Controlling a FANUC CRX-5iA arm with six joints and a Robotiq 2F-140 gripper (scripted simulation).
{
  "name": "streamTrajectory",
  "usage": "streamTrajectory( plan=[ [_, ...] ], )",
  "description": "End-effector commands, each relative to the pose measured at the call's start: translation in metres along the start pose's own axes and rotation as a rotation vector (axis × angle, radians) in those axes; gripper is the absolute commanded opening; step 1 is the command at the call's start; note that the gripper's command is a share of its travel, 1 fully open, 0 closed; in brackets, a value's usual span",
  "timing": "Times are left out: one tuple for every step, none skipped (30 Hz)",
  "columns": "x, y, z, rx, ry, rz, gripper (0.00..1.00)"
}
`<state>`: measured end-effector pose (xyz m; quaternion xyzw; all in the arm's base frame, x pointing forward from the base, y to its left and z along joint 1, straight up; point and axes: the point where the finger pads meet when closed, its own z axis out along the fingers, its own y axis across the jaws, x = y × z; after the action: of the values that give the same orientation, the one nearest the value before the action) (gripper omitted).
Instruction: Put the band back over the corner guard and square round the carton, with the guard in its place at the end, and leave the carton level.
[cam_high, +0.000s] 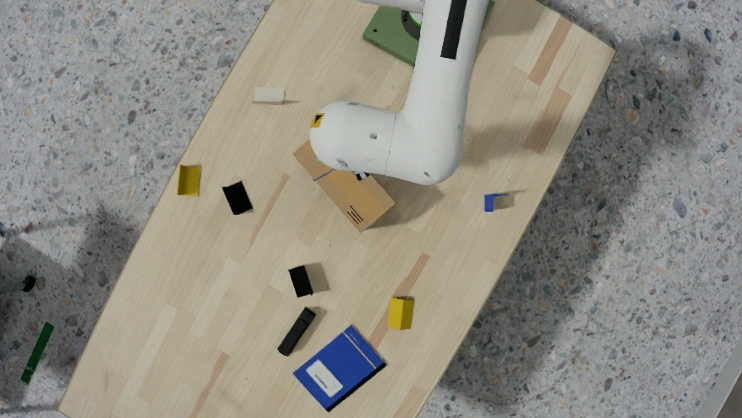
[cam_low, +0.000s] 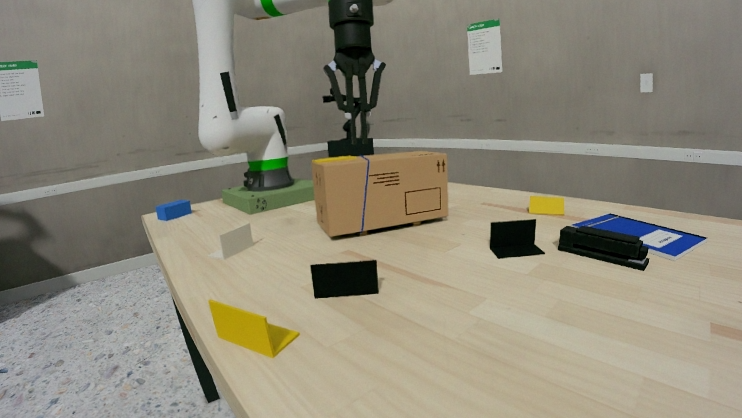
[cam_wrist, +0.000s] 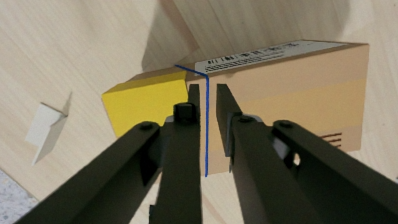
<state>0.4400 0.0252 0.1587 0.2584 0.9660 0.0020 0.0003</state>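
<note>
The brown carton (cam_high: 348, 199) (cam_low: 337, 199) (cam_wrist: 295, 100) stands upright and looks level on the table. The yellow corner guard (cam_low: 334, 159) (cam_wrist: 147, 100) lies over a top edge at one end. The blue band (cam_high: 324, 174) (cam_low: 365, 197) (cam_wrist: 207, 135) goes round the carton just inboard of the guard, beside it and not over it. It runs straight across the top and slants on the visible sides. My gripper (cam_low: 358, 141) (cam_wrist: 207, 99) is shut to a narrow gap just above the carton top, one finger on each side of the band. Nothing looks pinched. The arm hides it in the top view.
Loose angle pieces stand about: white (cam_high: 268, 95) (cam_low: 237, 241), yellow (cam_high: 189, 181) (cam_low: 241, 327) (cam_low: 546, 205), and black (cam_high: 237, 197) (cam_low: 345, 279) (cam_low: 513, 236). A black stapler (cam_high: 296, 332) (cam_low: 602, 245) and blue book (cam_high: 358, 358) lie farther off. A blue block (cam_high: 489, 203) (cam_low: 173, 209) sits near an edge.
</note>
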Motion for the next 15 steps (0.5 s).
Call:
streamTrajectory(
  plan=[
    [-0.0005,0.0002,0.0002,-0.001,-0.002,0.0,0.18],
    [-0.0004,0.0003,0.0008,-0.001,-0.002,0.0,0.18],
    [-0.0004,0.0003,0.0014,-0.001,-0.002,0.0,0.18],
    [-0.0004,0.0003,0.0021,-0.001,-0.002,0.0,0.18],
    [-0.0004,0.0004,0.0028,-0.001,-0.002,0.0,0.18],
    [-0.0004,0.0004,0.0035,-0.001,-0.002,0.0,0.18],
    [-0.0004,0.0004,0.0042,-0.001,-0.002,0.0,0.18],
    [-0.0004,0.0005,0.005,-0.001,-0.002,0.0,0.18],
    [-0.0004,0.0005,0.0057,-0.001,-0.002,0.0,0.18],
    [-0.0004,0.0005,0.0065,-0.001,-0.002,0.0,0.18],
    [-0.0004,0.0006,0.0073,-0.001,-0.002,0.0,0.18],
    [-0.0004,0.0006,0.0081,-0.001,-0.002,0.0,0.18],
    [-0.0004,0.0006,0.0088,-0.001,-0.002,0.0,0.18],
    [-0.0004,0.0007,0.0096,-0.001,-0.002,0.0,0.18],
    [-0.0004,0.0007,0.0096,-0.001,-0.002,0.0,0.18]
  ],
)
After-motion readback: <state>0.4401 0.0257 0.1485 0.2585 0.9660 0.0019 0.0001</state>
